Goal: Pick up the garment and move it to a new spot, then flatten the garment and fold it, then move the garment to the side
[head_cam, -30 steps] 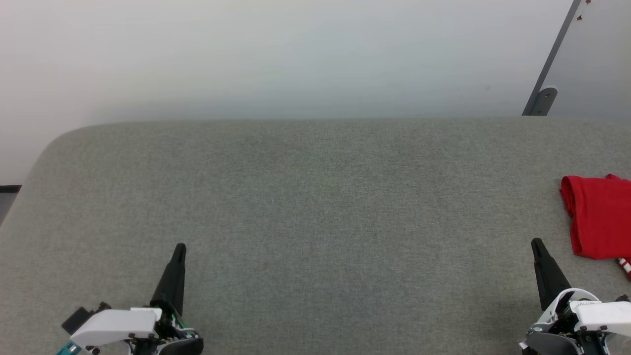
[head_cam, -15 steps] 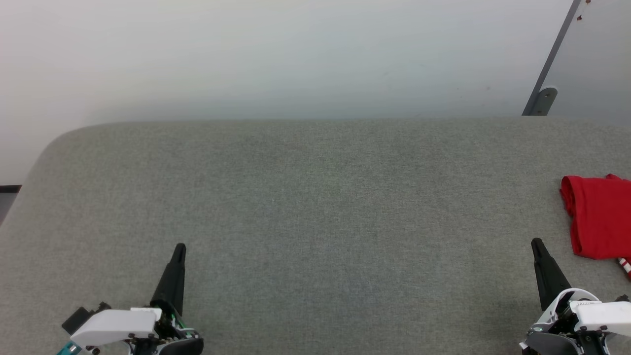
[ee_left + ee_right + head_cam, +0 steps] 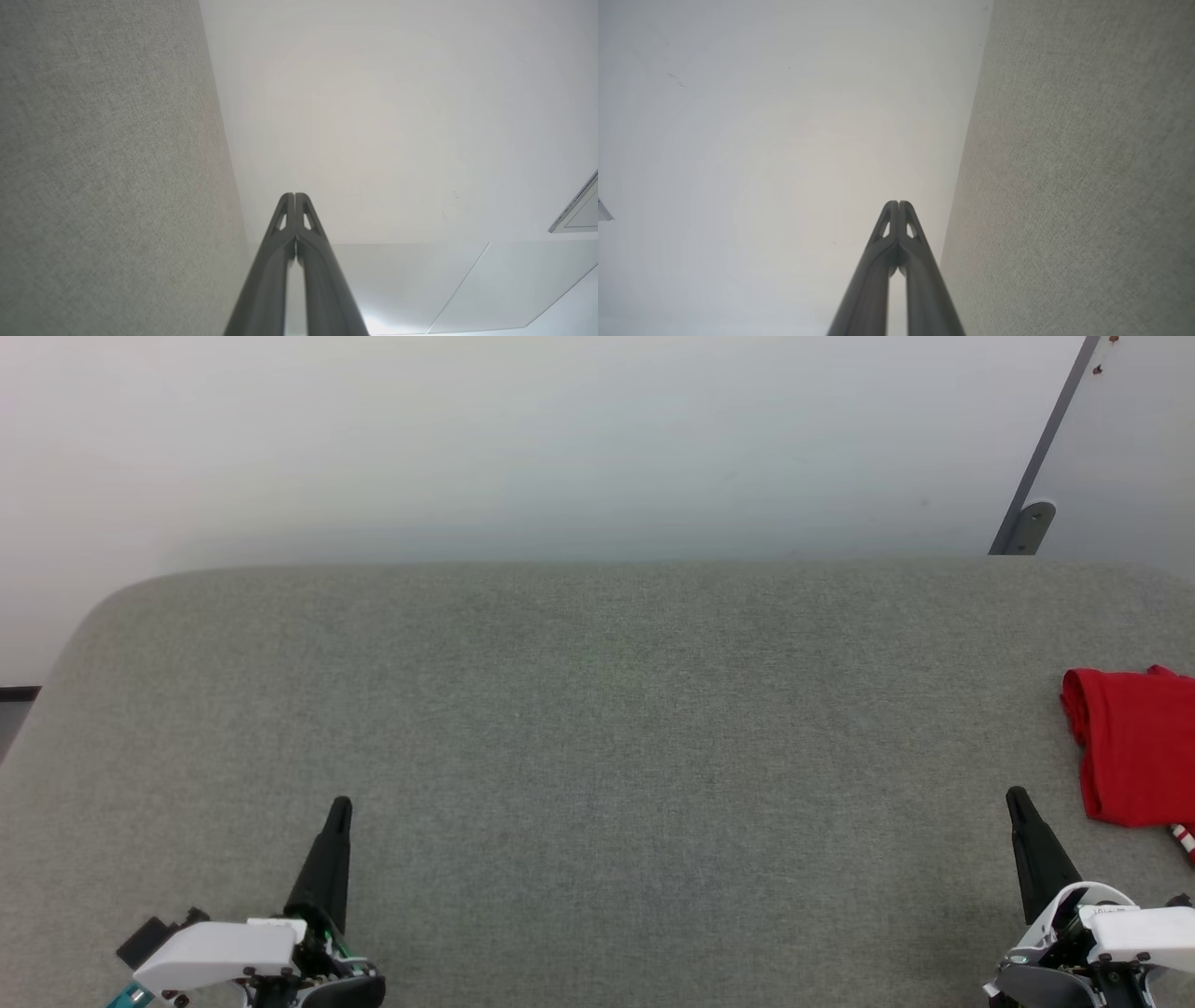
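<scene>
The garment point(image 3: 1134, 751), bright red and folded into a compact pile, lies on the grey fabric surface point(image 3: 597, 728) at the far right, cut off by the head view's edge; a bit of red-white striped trim point(image 3: 1183, 840) peeks out at its near corner. My right gripper point(image 3: 1016, 798) is shut and empty, a short way left of and nearer than the garment, not touching it. At the lower left my left gripper point(image 3: 341, 805) is shut and empty too. In the wrist views both finger pairs, left point(image 3: 295, 196) and right point(image 3: 899, 204), press together at the tips.
A pale wall point(image 3: 560, 439) rises behind the grey surface's far edge. A grey metal bar with a bracket point(image 3: 1032, 518) leans at the back right. The surface's left corner point(image 3: 103, 607) is rounded, with dark floor point(image 3: 14, 709) beyond it.
</scene>
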Controlling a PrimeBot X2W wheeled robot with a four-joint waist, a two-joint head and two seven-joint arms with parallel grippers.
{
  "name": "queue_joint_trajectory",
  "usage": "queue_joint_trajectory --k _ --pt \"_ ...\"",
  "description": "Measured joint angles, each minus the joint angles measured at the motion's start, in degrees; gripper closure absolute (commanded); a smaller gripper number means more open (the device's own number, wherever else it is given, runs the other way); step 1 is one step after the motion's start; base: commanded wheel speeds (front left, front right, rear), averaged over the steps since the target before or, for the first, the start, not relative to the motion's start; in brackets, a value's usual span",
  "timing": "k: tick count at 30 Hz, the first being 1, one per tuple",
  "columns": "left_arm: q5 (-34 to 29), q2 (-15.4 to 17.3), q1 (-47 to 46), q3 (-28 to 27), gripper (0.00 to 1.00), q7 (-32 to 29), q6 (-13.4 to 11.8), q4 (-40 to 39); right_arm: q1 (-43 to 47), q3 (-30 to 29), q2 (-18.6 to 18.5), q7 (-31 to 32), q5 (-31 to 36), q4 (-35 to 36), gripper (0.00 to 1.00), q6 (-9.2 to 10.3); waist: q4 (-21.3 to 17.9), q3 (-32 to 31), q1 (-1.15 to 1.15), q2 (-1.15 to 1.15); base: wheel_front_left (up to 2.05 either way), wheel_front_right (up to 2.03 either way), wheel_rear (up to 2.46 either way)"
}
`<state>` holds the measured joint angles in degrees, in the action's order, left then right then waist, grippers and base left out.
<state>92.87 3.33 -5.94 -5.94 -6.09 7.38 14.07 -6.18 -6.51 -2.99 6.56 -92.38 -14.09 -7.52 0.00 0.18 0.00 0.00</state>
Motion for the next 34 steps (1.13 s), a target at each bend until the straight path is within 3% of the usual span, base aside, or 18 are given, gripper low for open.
queue_joint_trajectory --k 34 --pt "-0.09 -0.14 -0.02 -0.23 1.00 -0.21 0.00 0.01 0.00 -0.04 0.02 0.00 0.02 0.00 1.00 0.00 0.00 0.00 0.00 0.00 0.00 0.00 0.00"
